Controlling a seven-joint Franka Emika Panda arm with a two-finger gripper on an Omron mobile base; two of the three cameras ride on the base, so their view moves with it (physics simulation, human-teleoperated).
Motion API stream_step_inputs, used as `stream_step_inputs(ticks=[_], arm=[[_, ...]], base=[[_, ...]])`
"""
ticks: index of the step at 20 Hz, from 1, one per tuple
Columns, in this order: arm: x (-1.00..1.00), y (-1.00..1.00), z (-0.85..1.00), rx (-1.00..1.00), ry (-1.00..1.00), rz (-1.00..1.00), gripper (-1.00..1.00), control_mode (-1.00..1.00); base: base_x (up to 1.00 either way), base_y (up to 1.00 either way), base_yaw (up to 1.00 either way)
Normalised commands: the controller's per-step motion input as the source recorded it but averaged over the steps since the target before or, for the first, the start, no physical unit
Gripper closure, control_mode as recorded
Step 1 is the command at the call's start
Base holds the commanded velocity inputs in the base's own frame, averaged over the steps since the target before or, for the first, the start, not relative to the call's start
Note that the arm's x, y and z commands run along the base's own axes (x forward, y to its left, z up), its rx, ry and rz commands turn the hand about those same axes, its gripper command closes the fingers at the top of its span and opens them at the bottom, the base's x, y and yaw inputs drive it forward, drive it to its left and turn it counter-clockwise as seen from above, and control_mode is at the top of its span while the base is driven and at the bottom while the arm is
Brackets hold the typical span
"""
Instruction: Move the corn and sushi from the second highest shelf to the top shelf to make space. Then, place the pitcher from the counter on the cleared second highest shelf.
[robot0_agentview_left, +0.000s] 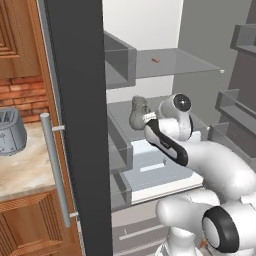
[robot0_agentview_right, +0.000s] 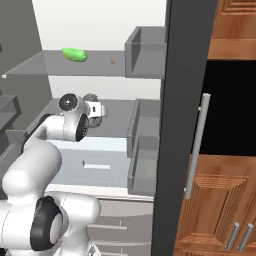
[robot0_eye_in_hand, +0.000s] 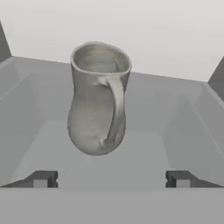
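I see my end effector (robot0_eye_in_hand: 111, 178) spread wide and gripping nothing, the pitcher (robot0_eye_in_hand: 99, 98) standing upright on the second highest shelf (robot0_eye_in_hand: 148, 162) straight ahead, clear of both fingertips, handle facing me, so I'd retreat straight back.

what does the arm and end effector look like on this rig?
Glossy white rounded arm links with black joint rings and a black band on the forearm. White end effector body with two small dark square-tipped fingers. No cables visible, only small light markings on the black band and joint cap.
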Motion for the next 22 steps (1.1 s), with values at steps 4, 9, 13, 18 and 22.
stream_step_inputs(ticks=[4,9,13,18,22], arm=[[-1.00,-0.34,0.04,0.00,0.00,0.00,-1.00,-1.00],[-1.00,-0.02,0.35,0.00,0.00,0.01,-1.00,-1.00],[-0.90,0.14,0.84,0.00,0.00,0.02,-1.00,-1.00],[-0.79,0.05,0.95,0.00,0.00,0.01,-1.00,-1.00],[-0.55,0.06,0.89,0.00,0.00,0.00,-1.00,-1.00]], base=[[0.00,0.00,0.00],[0.00,0.00,0.00],[0.00,0.00,0.00],[0.00,0.00,0.00],[0.00,0.00,0.00]])
